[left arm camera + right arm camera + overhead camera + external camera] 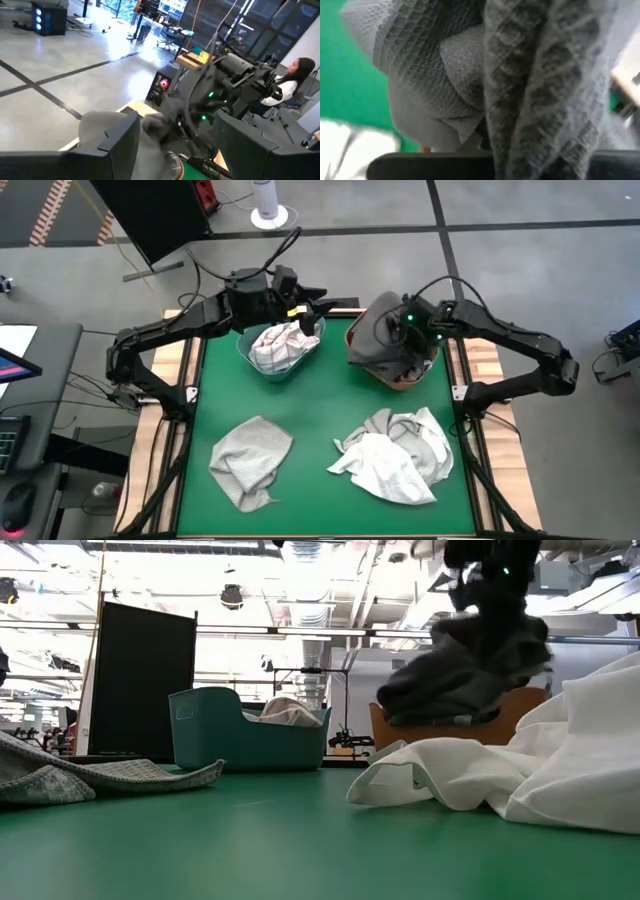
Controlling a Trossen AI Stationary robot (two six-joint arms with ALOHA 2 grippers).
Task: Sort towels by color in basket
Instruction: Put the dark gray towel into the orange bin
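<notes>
Sorting underway: right gripper [405, 340] pinches dark towel [375, 335] over brown basket [405, 380], apparently dropping darks there. Left gripper [312, 315], jaws spread, hovers above teal basket [250, 355] holding checked towel [278, 345]. 2 piles [392, 455] remain on table.

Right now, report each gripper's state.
Left gripper: open, empty, above the teal basket.
Right gripper: shut on the dark grey towel, over the brown basket.
</notes>
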